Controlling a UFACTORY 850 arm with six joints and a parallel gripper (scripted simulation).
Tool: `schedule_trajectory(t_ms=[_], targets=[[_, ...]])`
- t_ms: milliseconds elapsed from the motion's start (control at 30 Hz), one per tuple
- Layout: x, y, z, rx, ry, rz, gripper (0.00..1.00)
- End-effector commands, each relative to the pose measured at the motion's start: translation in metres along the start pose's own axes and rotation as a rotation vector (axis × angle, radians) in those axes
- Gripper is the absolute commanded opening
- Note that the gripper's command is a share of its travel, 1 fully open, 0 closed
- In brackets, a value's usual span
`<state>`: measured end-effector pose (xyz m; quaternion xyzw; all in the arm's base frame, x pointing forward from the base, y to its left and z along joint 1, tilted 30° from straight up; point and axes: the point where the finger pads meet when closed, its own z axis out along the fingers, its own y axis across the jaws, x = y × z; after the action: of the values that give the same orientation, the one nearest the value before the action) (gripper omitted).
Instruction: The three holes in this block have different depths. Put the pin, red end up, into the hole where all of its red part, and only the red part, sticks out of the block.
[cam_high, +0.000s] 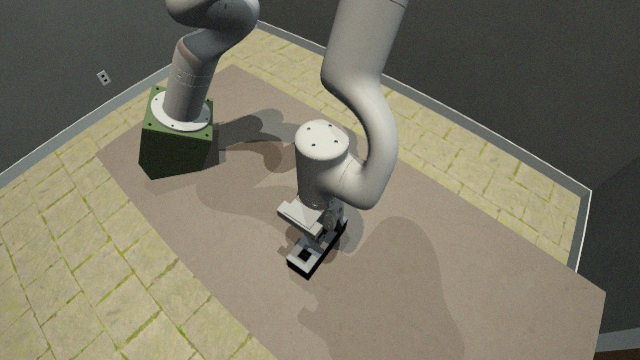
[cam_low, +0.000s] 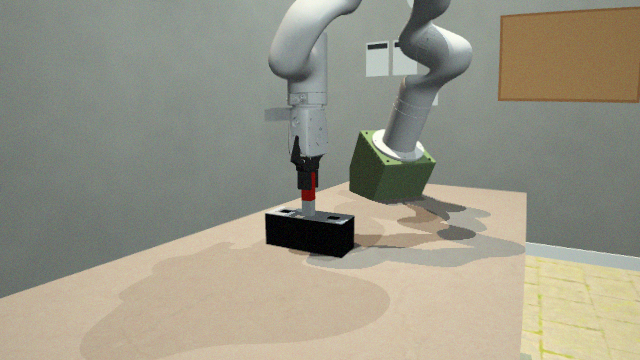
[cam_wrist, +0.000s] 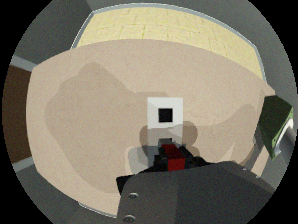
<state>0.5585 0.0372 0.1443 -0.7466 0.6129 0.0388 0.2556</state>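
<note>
The block (cam_high: 295, 261) (cam_low: 310, 235) (cam_wrist: 152, 107), with a light top and black sides, stands on the table. An end hole (cam_high: 304, 255) (cam_low: 333, 218) (cam_wrist: 165, 115) is empty; the other end hole (cam_low: 286, 211) also looks empty in the exterior view. My gripper (cam_low: 307, 181) is shut on the upper, red part of the pin (cam_low: 309, 206) (cam_wrist: 175, 157). The pin is upright, red end up, over the middle of the block. Its red part and a length of grey show above the block's top. Its lower end meets the top at the middle hole's place; how far it is inside is hidden.
The arm's green base block (cam_high: 175, 150) (cam_low: 395, 180) (cam_wrist: 275, 120) stands on the same table (cam_high: 500, 280) (cam_low: 425, 310) (cam_wrist: 115, 75). The table's edge borders a yellow tiled floor (cam_high: 75, 250) (cam_low: 575, 300) (cam_wrist: 150, 25). Grey walls stand behind.
</note>
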Motion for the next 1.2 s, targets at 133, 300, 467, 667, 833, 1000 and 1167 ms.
schedule_trajectory(t_ms=[133, 300, 467, 667, 833, 1000, 1167], targets=[[-0.0001, -0.0012, -0.0006, 0.002, 0.001, 0.0, 0.0], [-0.0001, -0.0012, -0.0006, 0.002, 0.001, 0.0, 0.0], [-0.0001, -0.0012, -0.0006, 0.002, 0.001, 0.0, 0.0], [-0.0008, -0.0001, 0.0034, 0.002, 0.001, 0.0, 0.0], [-0.0008, -0.0001, 0.0034, 0.002, 0.001, 0.0, 0.0], [-0.0008, -0.0001, 0.0034, 0.002, 0.001, 0.0, 0.0], [-0.0008, -0.0001, 0.0034, 0.002, 0.001, 0.0, 0.0]])
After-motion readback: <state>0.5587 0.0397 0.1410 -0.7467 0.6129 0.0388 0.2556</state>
